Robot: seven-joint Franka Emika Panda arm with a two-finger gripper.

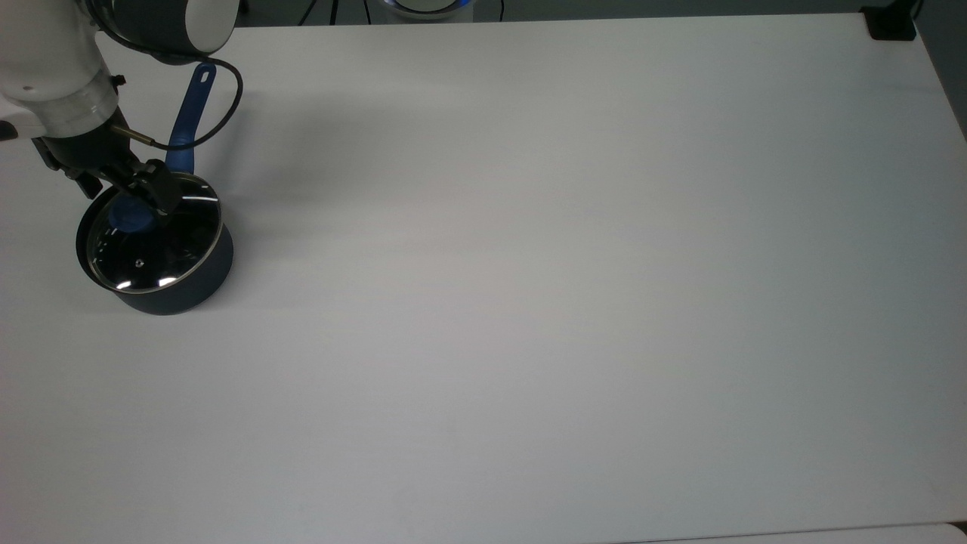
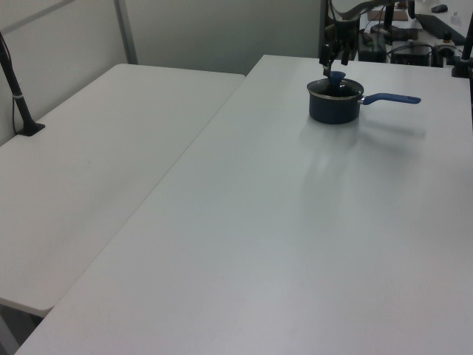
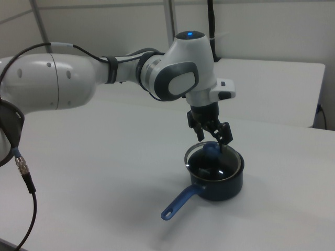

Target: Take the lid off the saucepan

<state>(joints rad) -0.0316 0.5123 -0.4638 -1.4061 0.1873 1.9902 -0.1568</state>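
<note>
Saucepan (image 1: 162, 283) | lid (image 1: 151, 245) on top | end effector (image 1: 140, 198) above knob

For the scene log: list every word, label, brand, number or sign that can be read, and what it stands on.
None can be read.
The saucepan, its lid and the table show no print.
The arm shows no lettering, just a blue light on top.
</note>
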